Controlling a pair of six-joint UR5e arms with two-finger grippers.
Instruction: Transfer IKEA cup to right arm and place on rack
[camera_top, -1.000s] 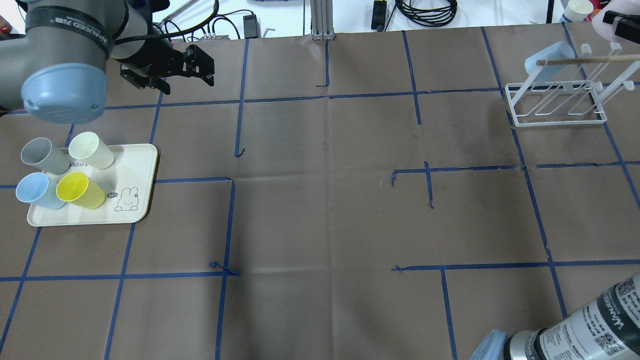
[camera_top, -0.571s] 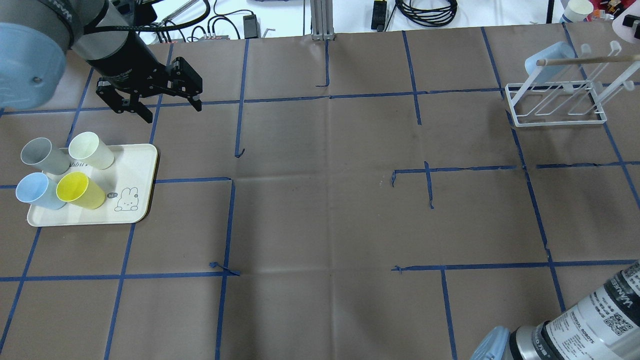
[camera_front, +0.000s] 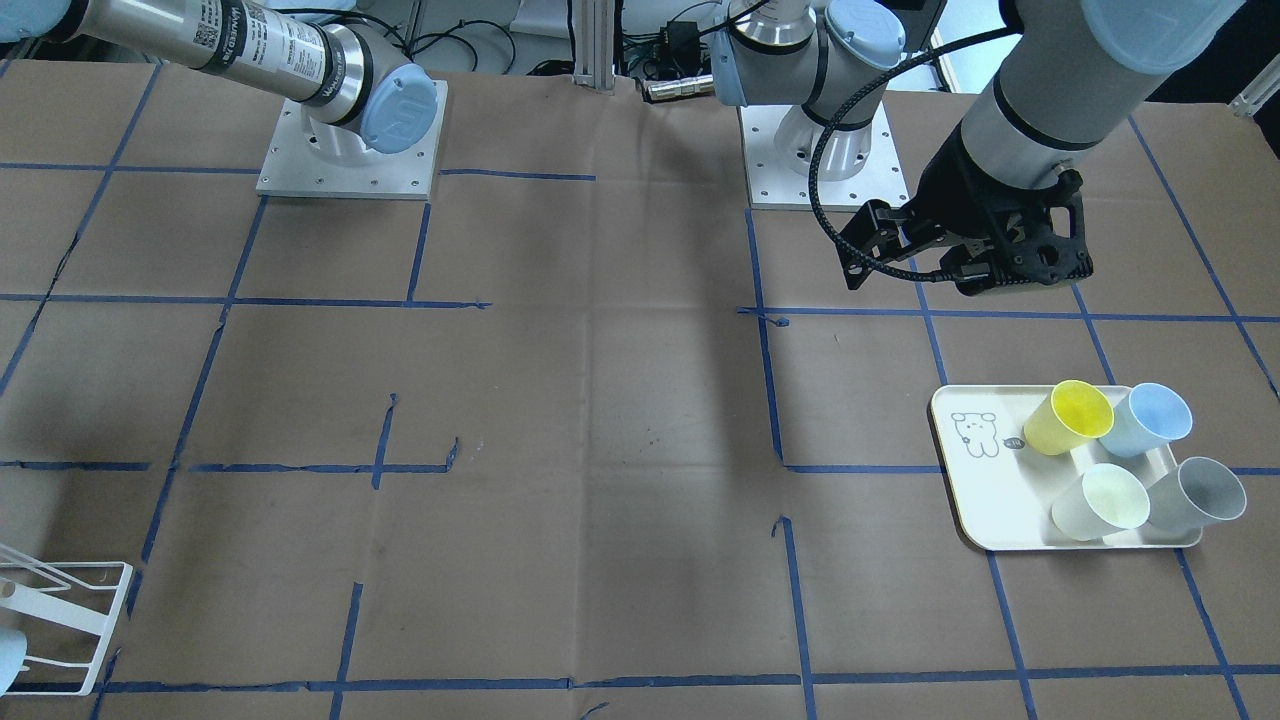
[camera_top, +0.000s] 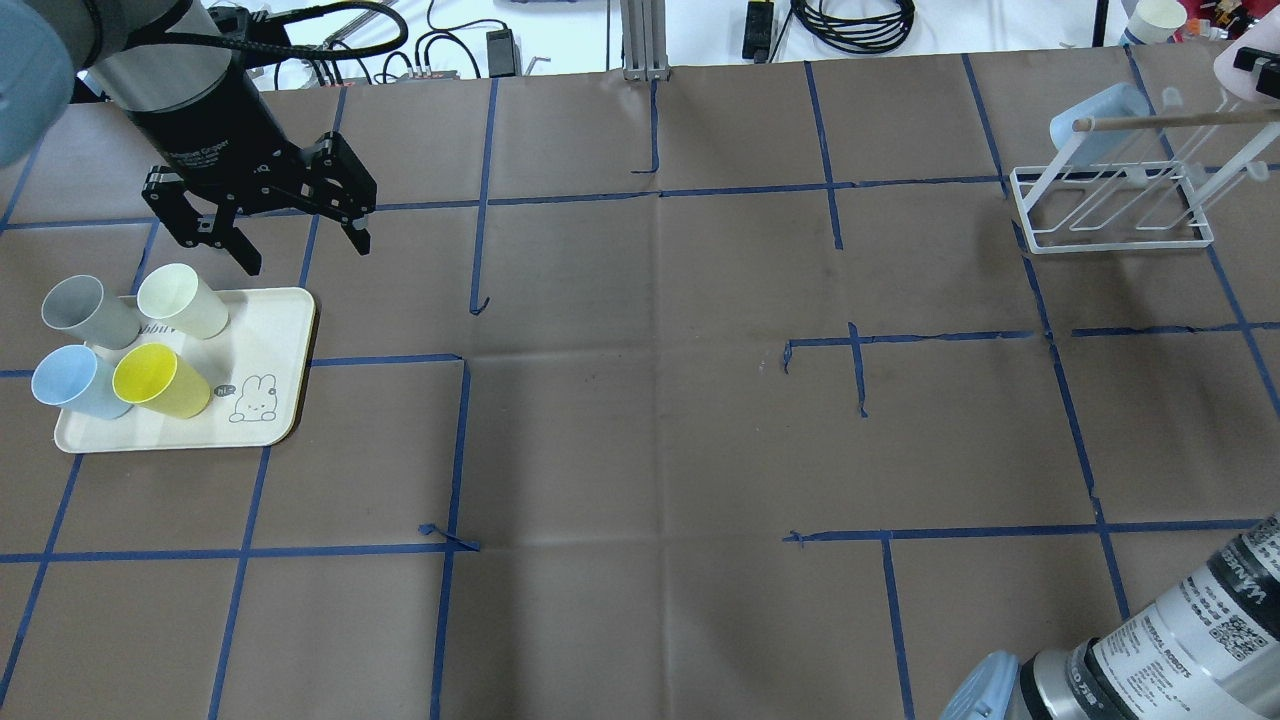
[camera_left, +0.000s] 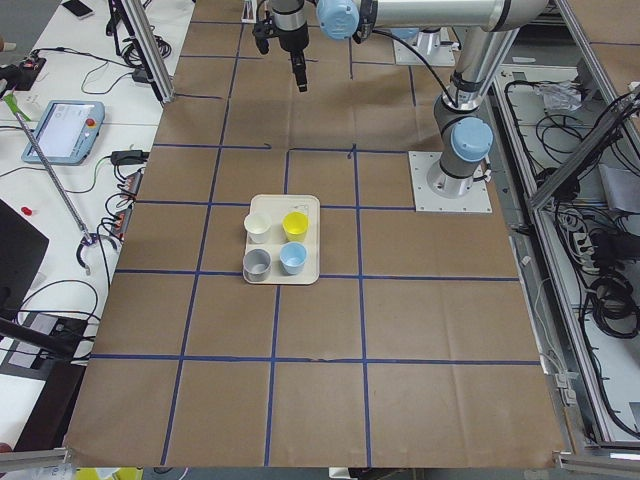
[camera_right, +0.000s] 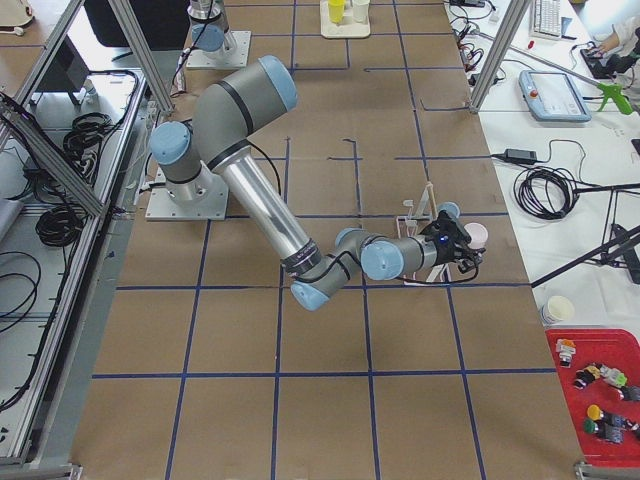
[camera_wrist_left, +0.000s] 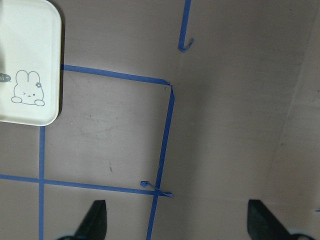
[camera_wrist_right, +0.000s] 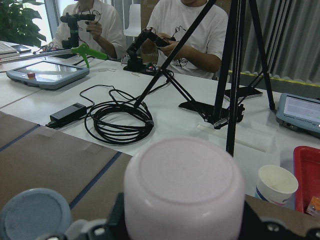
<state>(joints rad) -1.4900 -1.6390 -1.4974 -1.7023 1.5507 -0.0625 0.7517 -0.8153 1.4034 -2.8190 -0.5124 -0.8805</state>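
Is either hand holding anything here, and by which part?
The right hand grips a pink cup by its side walls, its closed base toward the wrist camera. The left hand is open and empty, near the tray.

rack (camera_front: 112, 627) cropped, pink cup (camera_wrist_right: 184, 185) cut off

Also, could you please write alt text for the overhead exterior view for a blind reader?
Open and empty, the left gripper hangs near a cream tray of four coloured cups. Far right, a white wire rack carries a pale-blue cup, and the right gripper holds a pink cup at the frame's edge.
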